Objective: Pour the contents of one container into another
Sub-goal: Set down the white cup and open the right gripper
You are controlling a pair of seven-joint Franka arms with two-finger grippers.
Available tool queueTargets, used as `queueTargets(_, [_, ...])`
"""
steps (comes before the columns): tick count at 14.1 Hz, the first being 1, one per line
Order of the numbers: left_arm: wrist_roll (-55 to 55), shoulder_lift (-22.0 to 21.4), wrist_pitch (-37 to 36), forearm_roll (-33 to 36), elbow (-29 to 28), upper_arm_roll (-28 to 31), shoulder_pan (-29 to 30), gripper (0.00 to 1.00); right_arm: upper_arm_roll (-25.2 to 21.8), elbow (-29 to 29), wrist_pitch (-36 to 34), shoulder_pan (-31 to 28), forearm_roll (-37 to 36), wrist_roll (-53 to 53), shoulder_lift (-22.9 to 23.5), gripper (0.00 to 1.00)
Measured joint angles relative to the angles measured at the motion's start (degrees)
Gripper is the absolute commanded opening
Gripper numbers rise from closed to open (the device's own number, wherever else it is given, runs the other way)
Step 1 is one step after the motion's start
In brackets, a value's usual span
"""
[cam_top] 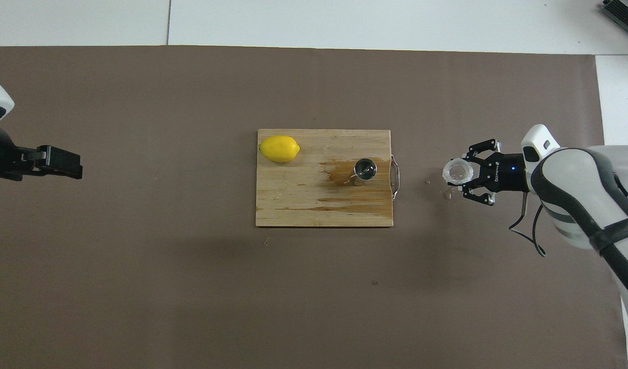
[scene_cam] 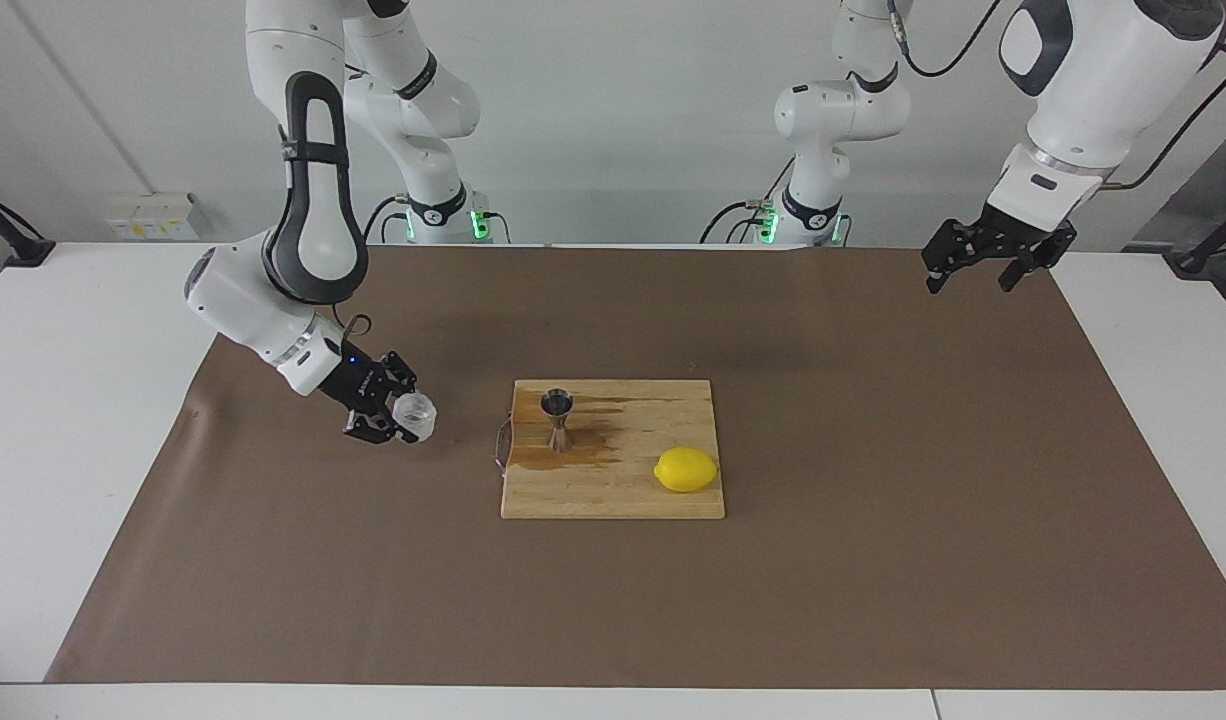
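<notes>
A small translucent plastic cup (scene_cam: 415,412) (cam_top: 458,171) sits in my right gripper (scene_cam: 401,417) (cam_top: 464,176), which is shut on it, mouth up, low over the brown mat off the board's right-arm end. The steel hourglass jigger (scene_cam: 558,420) (cam_top: 365,169) stands upright on the wooden cutting board (scene_cam: 623,490) (cam_top: 304,205), beside a wet stain. My left gripper (scene_cam: 983,268) (cam_top: 53,161) waits open, raised over the mat's left-arm end.
A yellow lemon (scene_cam: 685,469) (cam_top: 279,148) lies on the board, farther from the robots than the jigger. The board has a metal handle (scene_cam: 503,442) (cam_top: 395,177) on its right-arm end. A few drops (cam_top: 447,193) mark the mat by the cup.
</notes>
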Motion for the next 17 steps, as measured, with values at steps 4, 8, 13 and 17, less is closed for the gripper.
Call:
queueTargets(4, [0.0,0.0,0.0,0.0,0.0,0.0,0.0,1.00,0.0,0.0,-1.0,-2.2,5.9,-10.1,4.9,0.36])
queueTargets(8, [0.0,0.0,0.0,0.0,0.0,0.0,0.0,1.00,0.0,0.0,-2.2,-3.2,5.9,-10.7,5.0,1.00])
queueTargets(13, [0.0,0.0,0.0,0.0,0.0,0.0,0.0,1.00,0.2,0.6,-2.4,-3.3,4.3,-8.3,3.8,1.00])
queueTargets(17, [0.0,0.0,0.0,0.0,0.0,0.0,0.0,1.00,0.5,1.5,-6.8,-2.5,-8.6,11.8,-4.0,1.00])
